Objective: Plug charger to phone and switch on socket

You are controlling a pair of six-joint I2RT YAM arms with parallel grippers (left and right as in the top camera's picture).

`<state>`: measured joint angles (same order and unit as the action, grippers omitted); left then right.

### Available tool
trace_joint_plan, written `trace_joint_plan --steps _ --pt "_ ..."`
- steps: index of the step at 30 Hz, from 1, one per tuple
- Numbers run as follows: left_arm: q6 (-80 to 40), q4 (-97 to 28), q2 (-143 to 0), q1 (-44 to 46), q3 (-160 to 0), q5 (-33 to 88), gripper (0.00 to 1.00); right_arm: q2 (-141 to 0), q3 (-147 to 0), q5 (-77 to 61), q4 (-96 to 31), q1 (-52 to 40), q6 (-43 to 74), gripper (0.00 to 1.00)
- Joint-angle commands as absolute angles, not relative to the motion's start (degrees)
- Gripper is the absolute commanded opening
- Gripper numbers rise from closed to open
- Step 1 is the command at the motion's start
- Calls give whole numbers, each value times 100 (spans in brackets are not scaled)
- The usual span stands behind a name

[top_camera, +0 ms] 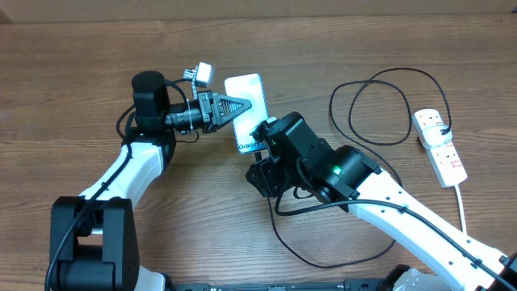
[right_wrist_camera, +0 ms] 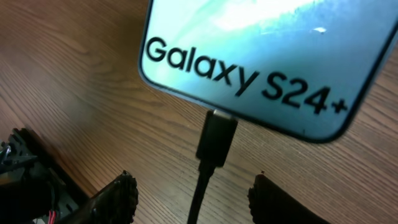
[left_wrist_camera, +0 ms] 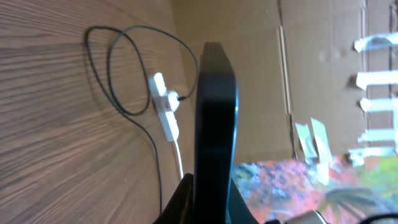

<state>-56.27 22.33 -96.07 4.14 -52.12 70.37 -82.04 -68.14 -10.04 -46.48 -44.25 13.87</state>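
The phone [top_camera: 249, 101] is held up off the table, with my left gripper [top_camera: 234, 107] shut on its front and back faces. The left wrist view shows the phone [left_wrist_camera: 216, 112] edge-on between my left gripper's [left_wrist_camera: 214, 208] dark fingers. Its screen [right_wrist_camera: 261, 50] reads "Galaxy S24+". The charger's black plug [right_wrist_camera: 216, 140] sits in the port at the phone's bottom edge. My right gripper [right_wrist_camera: 193, 199] is open, its fingers [right_wrist_camera: 118, 196] on either side of the cable without touching it. The charger cable [top_camera: 380, 105] loops across the table to the white socket [top_camera: 440, 145] at the right.
The socket's thick white cord [top_camera: 464, 202] runs toward the table's front edge. The black cable [top_camera: 323, 257] also curls under my right arm near the front. The socket [left_wrist_camera: 166, 112] lies in front of a cardboard wall [left_wrist_camera: 267, 74] beyond the table.
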Motion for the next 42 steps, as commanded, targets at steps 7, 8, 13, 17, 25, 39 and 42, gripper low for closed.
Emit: trace_joint_plan --steps 7,8,13,17,25,39,42 --pt "-5459 2088 -9590 416 -5256 6764 4 -8180 -6938 -963 -4440 -4421 1369 29" --pt "-5459 2088 -9590 416 -5256 6764 4 -8184 -6938 -963 -4416 -4421 1369 29" --pt "-5461 2091 -9590 416 -5256 6812 4 -8272 -6934 -812 -4412 -4421 1372 29" --pt "-5461 2099 -9590 416 -5256 6860 4 -8490 -6934 -790 -4403 -4421 1372 29" --pt "-5404 2097 -9590 416 -5256 6938 4 -8628 -6934 -639 -4250 -4418 1369 10" --pt "-4875 2082 -9590 760 -5256 7612 4 -8628 -6934 -471 -3656 -4414 1372 4" --pt "-4727 2080 -9590 954 -5256 7653 4 -8628 -6954 -471 -3566 -4392 1376 4"
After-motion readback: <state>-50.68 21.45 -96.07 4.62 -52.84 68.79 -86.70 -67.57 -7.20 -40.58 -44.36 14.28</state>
